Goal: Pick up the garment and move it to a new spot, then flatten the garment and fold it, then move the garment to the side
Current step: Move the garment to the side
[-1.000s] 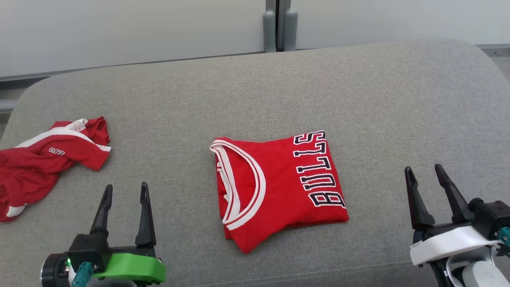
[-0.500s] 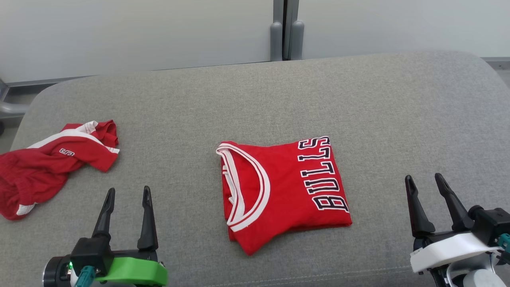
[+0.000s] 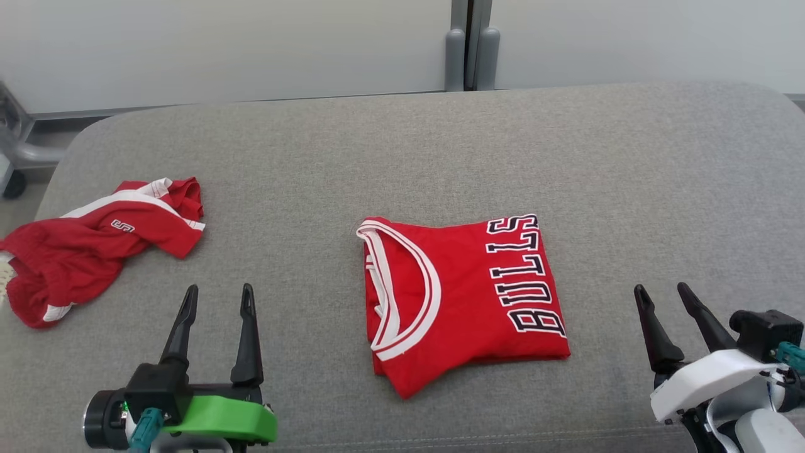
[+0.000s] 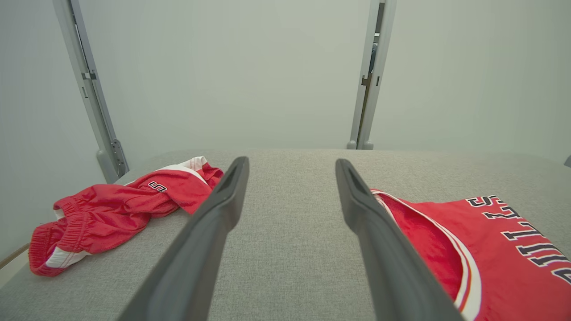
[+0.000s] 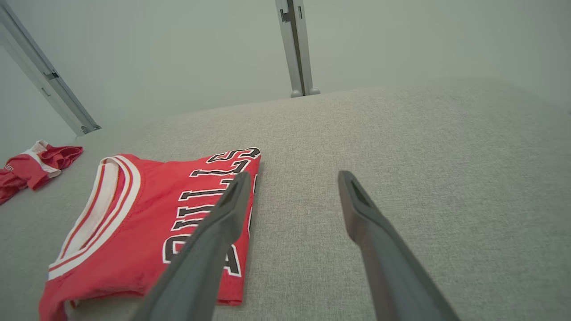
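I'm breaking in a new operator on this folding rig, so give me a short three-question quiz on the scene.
1. True or false: the left gripper holds the folded jersey.
2. The crumpled red shorts lie: A) on the jersey, B) apart from it, toward the robot's left, C) under the jersey.
3. Fill in: the word printed on the jersey reads ___.
Key: 1 false, the left gripper is open and empty, apart from the jersey; 2 B; 3 BULLS.

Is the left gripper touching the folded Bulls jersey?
Apart. The head view shows a strip of bare grey cushion between the open left gripper and the folded jersey.
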